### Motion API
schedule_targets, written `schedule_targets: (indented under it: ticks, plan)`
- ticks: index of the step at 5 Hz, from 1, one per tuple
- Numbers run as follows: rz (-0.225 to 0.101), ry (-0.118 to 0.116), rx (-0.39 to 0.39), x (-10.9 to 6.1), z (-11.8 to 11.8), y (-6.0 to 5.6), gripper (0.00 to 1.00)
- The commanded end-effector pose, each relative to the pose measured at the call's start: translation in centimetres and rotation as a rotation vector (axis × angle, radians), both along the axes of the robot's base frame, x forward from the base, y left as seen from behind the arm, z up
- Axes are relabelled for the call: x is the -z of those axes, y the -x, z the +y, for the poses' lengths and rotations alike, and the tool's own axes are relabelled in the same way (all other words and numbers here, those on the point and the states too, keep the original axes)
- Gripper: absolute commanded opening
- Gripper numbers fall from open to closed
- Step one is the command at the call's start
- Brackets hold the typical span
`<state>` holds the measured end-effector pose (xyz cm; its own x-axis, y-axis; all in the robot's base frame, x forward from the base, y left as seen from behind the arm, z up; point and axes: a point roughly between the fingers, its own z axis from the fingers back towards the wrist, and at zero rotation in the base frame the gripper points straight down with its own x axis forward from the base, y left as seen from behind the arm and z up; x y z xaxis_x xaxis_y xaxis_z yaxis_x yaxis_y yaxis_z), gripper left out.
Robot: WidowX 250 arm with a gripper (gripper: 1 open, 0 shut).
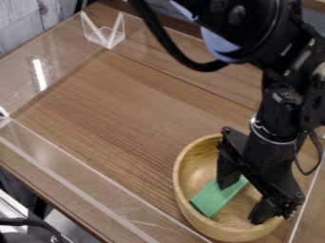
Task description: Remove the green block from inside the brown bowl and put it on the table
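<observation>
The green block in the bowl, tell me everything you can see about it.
The flat, matte green rectangular block lies inside the round tan wooden bowl, slanting from the bowl's floor up toward its far wall. Only its near end shows; the rest is hidden behind the black gripper, whose jaws stand open, one over it and the other off to its right. Whether they touch it cannot be told. It is not yet lifted out.

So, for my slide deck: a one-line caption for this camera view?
Open gripper lowered into the brown bowl, one jaw over the green block.
</observation>
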<state>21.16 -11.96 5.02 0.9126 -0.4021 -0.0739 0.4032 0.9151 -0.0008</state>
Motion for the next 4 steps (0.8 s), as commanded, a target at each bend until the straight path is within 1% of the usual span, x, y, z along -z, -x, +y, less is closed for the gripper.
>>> schedule_targets:
  ticks: [1, 2, 4]
  plan:
    - [-0.019, 0.019, -0.017, -0.6, 0.0, -0.4, 0.0]
    - [-0.008, 0.023, -0.042, -1.0, 0.0, -0.3, 0.0]
    - [0.027, 0.019, -0.066, -2.1, 0.0, 0.1, 0.0]
